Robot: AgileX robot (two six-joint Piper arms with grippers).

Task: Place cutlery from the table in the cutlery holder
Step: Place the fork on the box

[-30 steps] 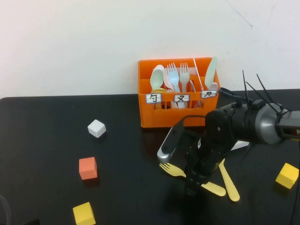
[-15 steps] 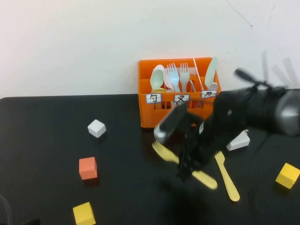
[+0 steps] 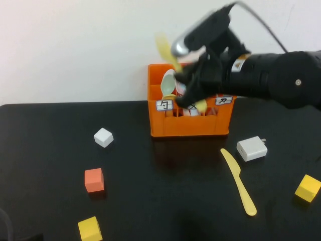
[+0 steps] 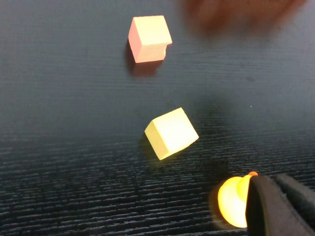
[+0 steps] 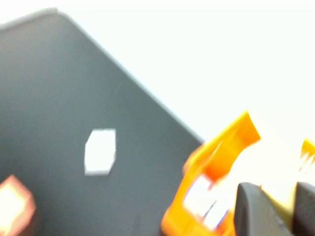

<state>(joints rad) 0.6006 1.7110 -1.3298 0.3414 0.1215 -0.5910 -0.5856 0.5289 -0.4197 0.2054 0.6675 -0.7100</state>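
The orange holder (image 3: 189, 125) and yellow fork (image 3: 165, 50) look like smooth plastic; the table (image 3: 50, 201) is matt black with fine grain. At five o'clock, the knife (image 3: 238, 182) looks plastic.

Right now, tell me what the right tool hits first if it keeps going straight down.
Probably the orange cutlery holder: the right tool, gripping the yellow fork, hangs above its compartments. Depth is uncertain. The left tool sits near the yellow cube.

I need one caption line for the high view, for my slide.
Right pincer carries yellow fork above orange cutlery holder.
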